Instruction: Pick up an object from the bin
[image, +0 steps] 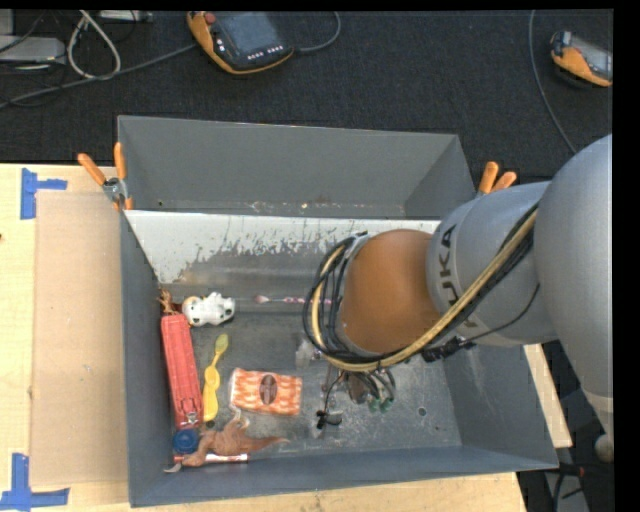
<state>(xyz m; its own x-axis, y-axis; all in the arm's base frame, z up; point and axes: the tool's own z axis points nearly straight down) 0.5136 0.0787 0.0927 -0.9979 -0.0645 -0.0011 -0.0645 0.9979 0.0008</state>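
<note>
Legible marking: one item. The grey arm (500, 250) carried the maker's name KUKA (443, 268) in dark capital letters on its casing, just beside the orange cover (385, 290). The letters ran along the casing and stood turned on their side in the camera view. The orange and white packet (266, 392) on the floor of the bin (300, 160) bore printing too small to read. The screen of the handheld unit (245, 38) beyond the bin's far wall showed marks too small to read.
</note>
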